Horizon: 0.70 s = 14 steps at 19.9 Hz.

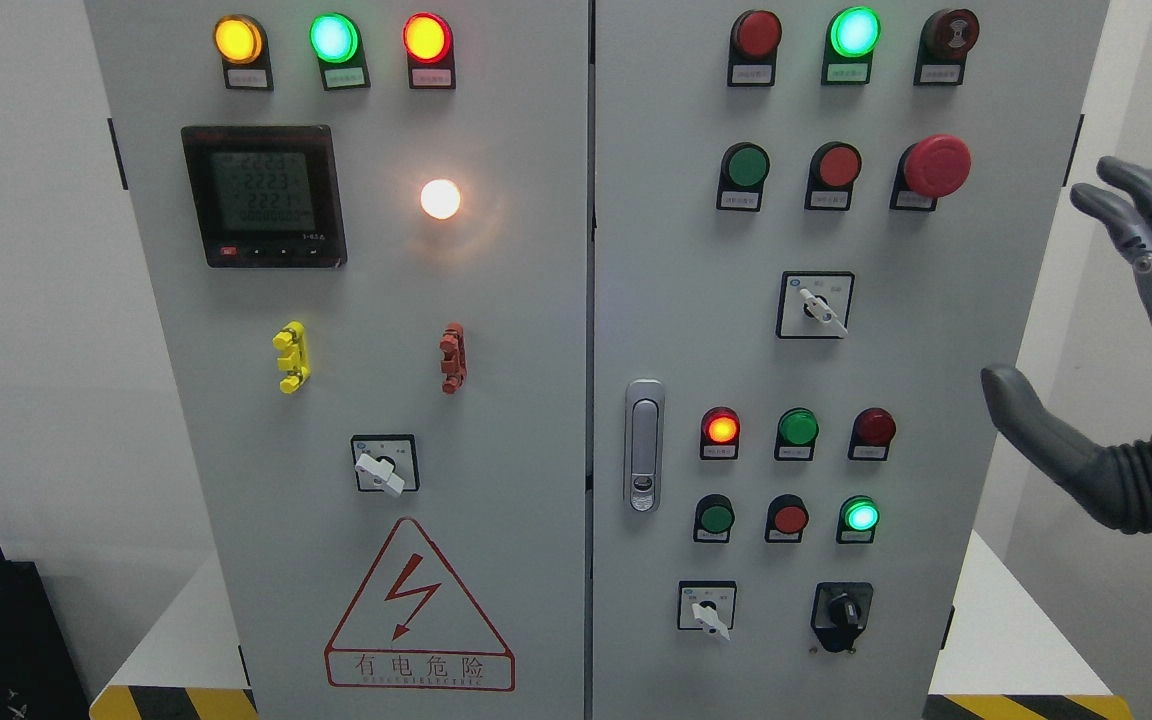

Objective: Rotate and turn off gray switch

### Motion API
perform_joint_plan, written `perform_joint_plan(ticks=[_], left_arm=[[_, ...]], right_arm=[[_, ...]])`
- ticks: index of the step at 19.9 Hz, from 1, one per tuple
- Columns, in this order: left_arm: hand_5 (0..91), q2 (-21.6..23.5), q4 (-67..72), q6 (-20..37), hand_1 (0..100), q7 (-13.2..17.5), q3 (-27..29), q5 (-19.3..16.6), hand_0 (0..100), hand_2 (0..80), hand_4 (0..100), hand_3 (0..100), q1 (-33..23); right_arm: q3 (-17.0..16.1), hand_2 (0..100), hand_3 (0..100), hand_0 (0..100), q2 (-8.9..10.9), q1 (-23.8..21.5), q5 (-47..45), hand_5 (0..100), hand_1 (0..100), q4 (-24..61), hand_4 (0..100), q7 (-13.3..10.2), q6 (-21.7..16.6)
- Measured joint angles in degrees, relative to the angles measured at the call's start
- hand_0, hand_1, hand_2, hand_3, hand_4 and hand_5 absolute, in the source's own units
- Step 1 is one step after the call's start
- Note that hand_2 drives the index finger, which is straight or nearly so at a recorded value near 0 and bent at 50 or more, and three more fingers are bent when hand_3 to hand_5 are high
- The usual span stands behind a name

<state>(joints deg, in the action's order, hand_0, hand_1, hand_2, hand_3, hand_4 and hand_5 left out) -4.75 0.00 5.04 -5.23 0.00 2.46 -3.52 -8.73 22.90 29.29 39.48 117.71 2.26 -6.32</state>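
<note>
Three rotary switches with pale grey-white handles sit on the grey cabinet [536,330]. One switch [822,309] is on the right door at mid-height, its handle pointing down-right. A second switch [382,468] is on the left door, and a third [708,611] sits low on the right door. My right hand [1044,292] hovers off the cabinet's right edge, apart from every switch. Its fingers [1141,215] are spread and its thumb [1021,400] points left, holding nothing. My left hand is out of view.
A black rotary switch [841,612] sits next to the low pale one. A red mushroom stop button [936,165] and rows of lit and unlit lamps and pushbuttons fill the right door. A metal door handle [644,445], a meter [263,195] and a warning triangle [420,610] are also there.
</note>
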Motion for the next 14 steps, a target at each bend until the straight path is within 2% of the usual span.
perform_joint_plan(ticks=[14], left_arm=[[0.0, 0.0, 0.0, 0.0, 39, -0.1, 0.0, 0.0, 12, 0.0, 0, 0, 0.0]], right_arm=[[0.2, 4, 0, 28, -0.23, 0.0, 0.0, 0, 27, -0.3, 0, 0.0, 0.2]])
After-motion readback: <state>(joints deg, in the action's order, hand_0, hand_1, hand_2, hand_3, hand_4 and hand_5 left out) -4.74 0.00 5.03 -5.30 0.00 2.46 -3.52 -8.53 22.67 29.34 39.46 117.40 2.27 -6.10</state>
